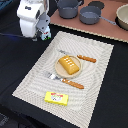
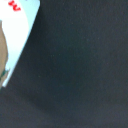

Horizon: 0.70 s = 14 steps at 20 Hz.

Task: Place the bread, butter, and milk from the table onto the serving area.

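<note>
The milk carton (image 1: 46, 34) stands on the black table (image 1: 107, 95) at the placemat's (image 1: 95, 55) eleven o'clock corner, directly under the fingers (image 1: 41, 31). Whether they pinch it, I cannot tell. The bread (image 1: 69, 65) sits on the plate (image 1: 59, 71); the butter (image 1: 56, 98) lies at six o'clock.

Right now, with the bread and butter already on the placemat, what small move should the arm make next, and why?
Probably line the gripper up over the milk carton to grasp it. The gripper is at the carton just off the mat's far corner, over dark table. The bread sits on its plate and the butter box already lies on the mat.
</note>
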{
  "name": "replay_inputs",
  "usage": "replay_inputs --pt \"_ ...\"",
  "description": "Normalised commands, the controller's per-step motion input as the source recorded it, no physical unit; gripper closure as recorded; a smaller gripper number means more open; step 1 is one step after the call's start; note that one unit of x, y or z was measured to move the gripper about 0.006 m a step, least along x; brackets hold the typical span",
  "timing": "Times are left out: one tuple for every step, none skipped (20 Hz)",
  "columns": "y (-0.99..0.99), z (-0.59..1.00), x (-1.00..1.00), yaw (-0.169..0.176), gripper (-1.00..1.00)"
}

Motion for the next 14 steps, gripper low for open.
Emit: replay_inputs --pt "0.34 0.0 -0.33 -0.189 -1.0" --pt "0.4 0.0 -0.13 -0.234 -1.0" --pt "0.4 0.02 -0.15 -0.231 -1.0" --pt "0.4 0.03 -0.19 -0.219 -1.0" --pt "0.45 0.05 -0.2 -0.207 -1.0" --pt "0.5 0.09 -0.23 -0.189 -1.0" --pt "0.5 0.03 -0.29 -0.141 -1.0" --pt "0.55 0.0 -0.25 -0.077 -1.0" --pt "0.58 0.0 -0.15 -0.035 -1.0" --pt "0.54 0.0 -0.11 -0.025 -1.0" --pt "0.49 0.0 -0.14 -0.023 -1.0" --pt "0.43 0.0 -0.13 -0.017 -1.0" --pt "0.42 0.0 -0.07 -0.013 -1.0" --pt "0.34 0.0 -0.01 0.0 -1.0"
